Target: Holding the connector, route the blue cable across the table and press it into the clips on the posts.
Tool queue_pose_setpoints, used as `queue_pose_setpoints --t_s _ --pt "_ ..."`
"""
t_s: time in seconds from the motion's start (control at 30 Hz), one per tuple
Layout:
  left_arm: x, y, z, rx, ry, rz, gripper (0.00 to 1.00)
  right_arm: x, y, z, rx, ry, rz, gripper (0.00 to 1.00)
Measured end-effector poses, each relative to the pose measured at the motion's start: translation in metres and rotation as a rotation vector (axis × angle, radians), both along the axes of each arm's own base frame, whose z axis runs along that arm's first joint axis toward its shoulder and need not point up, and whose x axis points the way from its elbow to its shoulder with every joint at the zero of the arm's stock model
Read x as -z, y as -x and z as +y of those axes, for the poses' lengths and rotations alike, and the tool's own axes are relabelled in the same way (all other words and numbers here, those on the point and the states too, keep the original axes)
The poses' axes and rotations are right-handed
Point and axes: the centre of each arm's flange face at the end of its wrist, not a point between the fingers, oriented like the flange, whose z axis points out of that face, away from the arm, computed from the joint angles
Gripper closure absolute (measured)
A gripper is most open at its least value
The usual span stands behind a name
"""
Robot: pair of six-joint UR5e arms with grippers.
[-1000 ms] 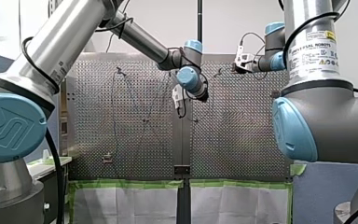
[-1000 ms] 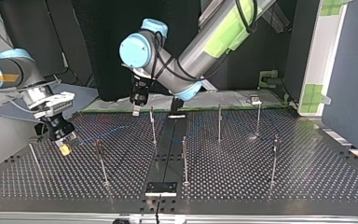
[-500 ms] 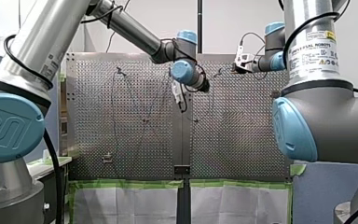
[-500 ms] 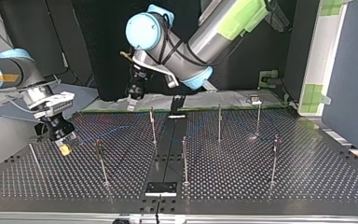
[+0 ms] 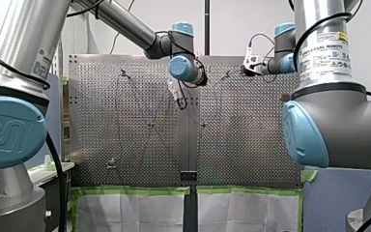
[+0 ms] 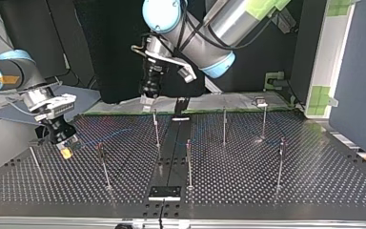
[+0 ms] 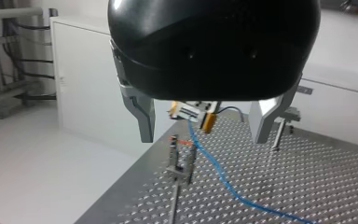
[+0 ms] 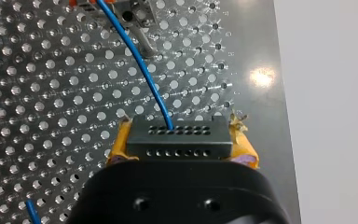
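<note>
1. My right gripper [image 8: 179,144] is clamped on the connector [image 8: 179,135]. Its yellow pads [image 8: 242,147] press the two ends of the dark block, and the face with rows of small holes points away from the wrist.
2. The blue cable [image 8: 142,65] leaves the middle of that face and curves over the perforated table [image 8: 37,93] to a clip [image 8: 130,11] on a post ahead of the gripper. The clip is only partly in view, so I cannot tell whether the cable is seated in it.
3. In the top view, my right gripper [image 6: 66,150] hangs low over the table at the view's left. It is between a thin bare post [image 6: 35,160] and a clip post [image 6: 104,167].
4. My left gripper [image 7: 204,133] is wide open. Its metal fingers [image 7: 142,116] stand well apart with nothing between them.
5. The left wrist view looks through that gap at the held connector [image 7: 200,114]. From there the cable [image 7: 214,172] drops to the table, passing just beside a clip post [image 7: 179,161].
6. In the top view, my left gripper [image 6: 147,98] hangs raised above the table's far edge, near a middle post [image 6: 156,129] and well apart from my right gripper.
7. In the front view, my left gripper [image 5: 175,92] is over the table's middle seam, and my right gripper [image 5: 249,65] is off to the view's right.
</note>
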Motion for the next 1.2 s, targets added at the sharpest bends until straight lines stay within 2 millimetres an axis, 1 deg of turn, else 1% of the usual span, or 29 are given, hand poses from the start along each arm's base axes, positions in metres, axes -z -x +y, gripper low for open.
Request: queue_pose_setpoints --t_s 0.4,0.47,0.6,0.73,0.83,1.2 --pt "-0.018 0.026 0.028 -0.09 0.083 -0.062 0.0 0.0 0.0 0.0 0.0 0.0 0.0 1.0" --pt "-0.017 0.029 0.032 -0.101 0.096 -0.068 0.0 0.0 0.0 0.0 0.0 0.0 0.0 1.0" --pt "0.001 0.033 0.032 -0.106 0.093 -0.058 0.0 0.0 0.0 0.0 0.0 0.0 0.0 1.0" --pt "0.03 0.033 0.033 -0.108 0.087 -0.033 0.0 0.0 0.0 0.0 0.0 0.0 0.0 1.0" --pt "0.044 0.033 0.036 -0.112 0.087 -0.024 0.0 0.0 0.0 0.0 0.0 0.0 0.0 1.0" --pt "0.079 0.044 0.052 -0.149 0.093 -0.018 0.0 0.0 0.0 0.0 0.0 0.0 0.0 1.0"
